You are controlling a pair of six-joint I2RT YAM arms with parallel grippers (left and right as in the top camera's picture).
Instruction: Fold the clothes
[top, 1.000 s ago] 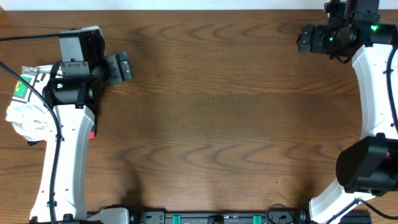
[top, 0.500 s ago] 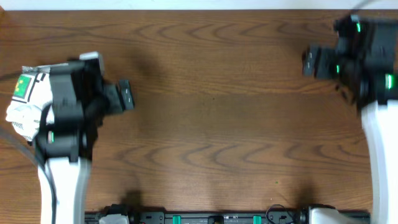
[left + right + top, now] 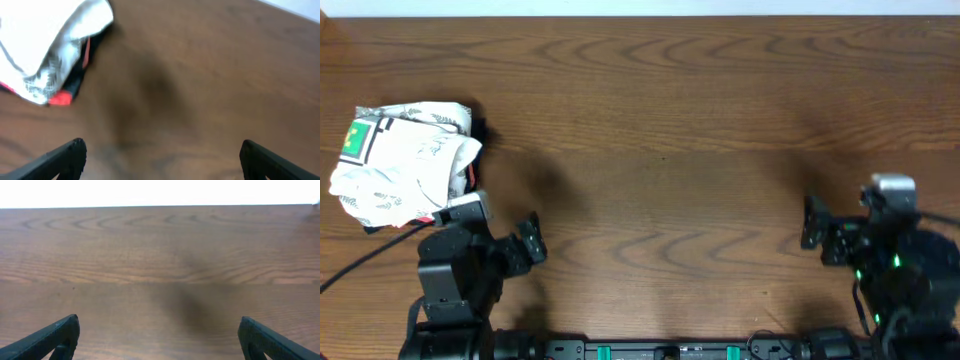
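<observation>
The white T-shirt lies bunched at the far left of the table, its green-and-black print facing up. It rests on a pile with a fern-patterned white cloth. The pile's white top fills the upper left of the left wrist view. My left gripper is open and empty, near the front edge, right of and below the pile; its fingers frame bare wood. My right gripper is open and empty at the front right, also over bare wood.
Black and red folded garments stick out under the white pile, and a sliver shows in the overhead view. The brown wooden table runs to a pale far edge.
Both arms have pulled back from the far side of the table to the front edge. The left arm no longer covers the pile, so the whole bundle shows.
</observation>
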